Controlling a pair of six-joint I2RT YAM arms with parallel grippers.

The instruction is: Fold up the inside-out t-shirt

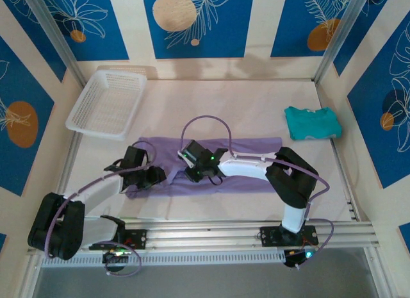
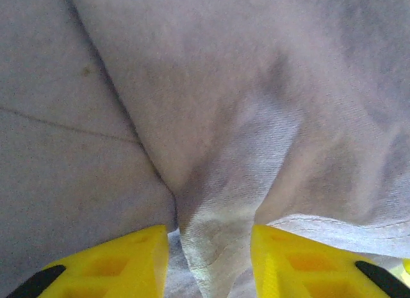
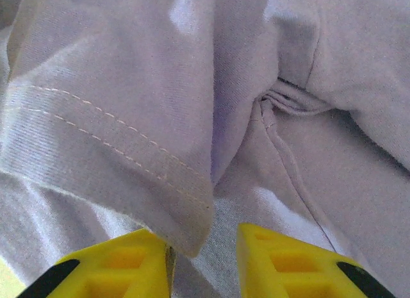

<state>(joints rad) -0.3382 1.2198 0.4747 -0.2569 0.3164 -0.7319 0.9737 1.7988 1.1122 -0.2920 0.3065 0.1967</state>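
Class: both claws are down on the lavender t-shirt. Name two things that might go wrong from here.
The left claw straddles a bunched ridge of the lavender t-shirt; pulling there would likely drag a crease into the fold. The right claw sits at the corner of a stitched hem lying over another layer; it may catch just the top layer or slip off, leaving the fold uneven.

You've got left gripper (image 1: 152, 176) and right gripper (image 1: 192, 165) on the lavender t-shirt (image 1: 251, 148); white basket (image 1: 106, 104) far left, teal garment (image 1: 312, 122) right.
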